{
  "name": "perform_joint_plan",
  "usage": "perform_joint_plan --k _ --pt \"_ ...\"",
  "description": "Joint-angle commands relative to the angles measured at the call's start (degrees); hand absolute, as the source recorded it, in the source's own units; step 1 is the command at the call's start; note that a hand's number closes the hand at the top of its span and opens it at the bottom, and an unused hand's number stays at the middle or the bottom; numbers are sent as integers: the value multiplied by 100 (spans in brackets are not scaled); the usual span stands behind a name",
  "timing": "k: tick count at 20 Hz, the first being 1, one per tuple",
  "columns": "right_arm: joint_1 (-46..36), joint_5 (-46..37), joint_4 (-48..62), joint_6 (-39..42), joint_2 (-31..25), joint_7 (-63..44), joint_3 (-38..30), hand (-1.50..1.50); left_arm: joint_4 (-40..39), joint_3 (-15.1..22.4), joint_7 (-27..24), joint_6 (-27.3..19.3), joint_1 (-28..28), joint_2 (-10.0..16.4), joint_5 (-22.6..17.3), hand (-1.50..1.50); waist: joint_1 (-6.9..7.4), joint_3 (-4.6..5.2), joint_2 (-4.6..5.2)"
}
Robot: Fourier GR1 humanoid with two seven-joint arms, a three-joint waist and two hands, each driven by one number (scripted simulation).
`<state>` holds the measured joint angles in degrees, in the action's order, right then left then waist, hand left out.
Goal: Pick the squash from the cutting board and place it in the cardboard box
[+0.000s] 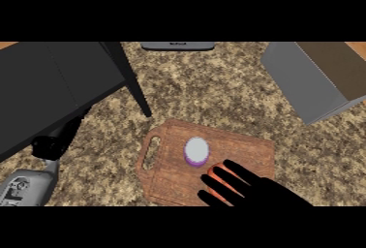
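Biggest thing here is the counter, speckled brown stone. A black unit covers its upper left. The box sits at the upper right, grey outside and brown inside, tilted a bit, well apart from everything else. The board is at bottom centre, handle slot on its left.

The right hand comes in from the lower right and lies over the board's right half, fingers straight and fanned apart, curled round nothing. The left hand is at the left edge against the black unit, and I can't tell what its fingers are doing.

On the board there's a white oval with a purple rim, just beside the right fingertips. Then a sliver of orange-red peeks out between those fingers. I'm guessing that's the squash, so it's on the board and mostly hidden under the hand. Not sure though.

What could go wrong, imo:
- The hand covers most of it, so a close from this flat pose might just press or roll it along the board instead of wrapping it.
- The oval is so near that the fingertips could bump it or scoop it up too.
- The box is far off and tilted, so a carry that comes in low could catch its near wall.
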<state>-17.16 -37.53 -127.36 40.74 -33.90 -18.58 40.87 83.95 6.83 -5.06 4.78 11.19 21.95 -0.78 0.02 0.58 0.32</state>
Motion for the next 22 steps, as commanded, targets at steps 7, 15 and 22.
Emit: perform_joint_plan --k 7,15,22 --pt "-28 -1126 571 -133 815 -203 461 -150 164 -39 -17 26 225 -206 292 0 10 -57 -36" --pt "11 -1760 1214 -327 840 224 428 -150 122 -389 -63 402 247 -67 129 0 13 -58 -32" --pt "97 -2150 1926 -911 1030 901 386 -150 177 -403 100 384 325 -305 242 0 12 -60 -31"
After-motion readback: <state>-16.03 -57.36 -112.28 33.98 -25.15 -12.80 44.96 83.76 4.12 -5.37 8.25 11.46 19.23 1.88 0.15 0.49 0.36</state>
